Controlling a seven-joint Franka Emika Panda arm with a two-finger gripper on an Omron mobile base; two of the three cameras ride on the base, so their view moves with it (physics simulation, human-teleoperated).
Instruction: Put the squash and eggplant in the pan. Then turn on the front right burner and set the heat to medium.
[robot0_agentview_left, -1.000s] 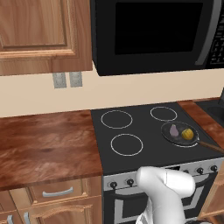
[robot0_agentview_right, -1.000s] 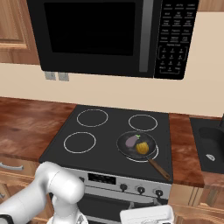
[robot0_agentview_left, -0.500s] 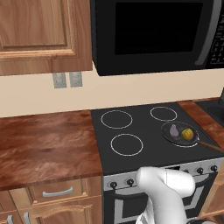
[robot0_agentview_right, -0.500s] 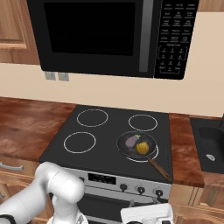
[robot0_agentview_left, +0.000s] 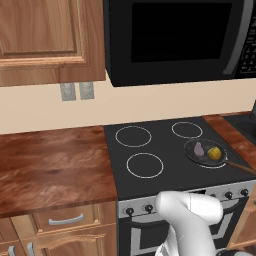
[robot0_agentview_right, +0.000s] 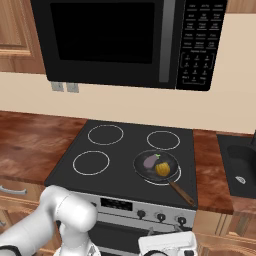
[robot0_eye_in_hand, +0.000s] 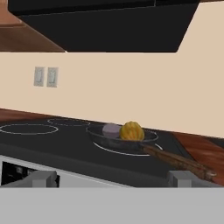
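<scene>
Cooktop: black glass, four white rings, wood counters either side.
Pan: on front right burner, holding squash beside eggplant.
Overhead: black microwave.
Gripper: fingers spread, empty, low before the stove.

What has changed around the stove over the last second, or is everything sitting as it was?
Nothing on the stove visibly changed. The squash and the eggplant lie side by side in the pan, which rests on the front right burner with its handle pointing toward the front right. The base views nearly match the earlier ones: the hand has risen slightly, but the base has not moved noticeably.
</scene>
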